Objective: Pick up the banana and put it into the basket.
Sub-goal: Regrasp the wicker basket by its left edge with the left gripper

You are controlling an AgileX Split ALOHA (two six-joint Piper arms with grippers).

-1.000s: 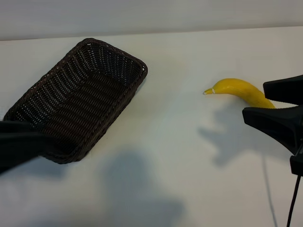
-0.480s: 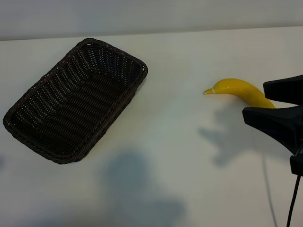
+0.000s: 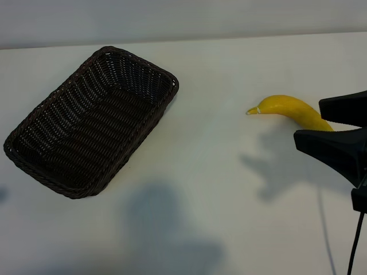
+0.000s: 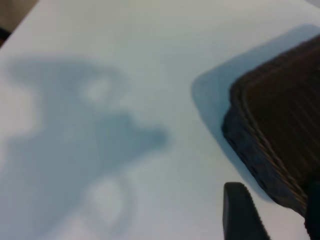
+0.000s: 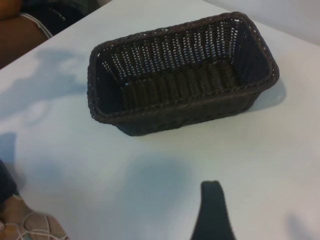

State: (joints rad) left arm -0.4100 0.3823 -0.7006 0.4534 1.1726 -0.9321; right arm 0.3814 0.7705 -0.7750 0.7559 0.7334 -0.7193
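Observation:
The yellow banana (image 3: pixel 287 107) lies on the white table at the right, its pale tip pointing toward the basket. Its other end is hidden behind my right gripper (image 3: pixel 308 122). That gripper hovers at the right edge, open, with its two black fingers (image 3: pixel 338 150) apart and nothing held. The dark brown wicker basket (image 3: pixel 34 150) sits at the left, holding nothing, and also shows in the right wrist view (image 5: pixel 150 117). My left gripper (image 4: pixel 274 210) is outside the exterior view. In its wrist view it is open just off a corner of the basket (image 4: pixel 260 150).
The white table (image 3: pixel 218 189) spreads between basket and banana, with arm shadows on it. A black cable (image 3: pixel 356 240) hangs at the right edge. A person's arm (image 5: pixel 20 35) is beyond the table's far corner in the right wrist view.
The left gripper, which stood at the basket's near-left end a second ago, has drawn back out of the exterior view. The right gripper, banana and basket have not moved.

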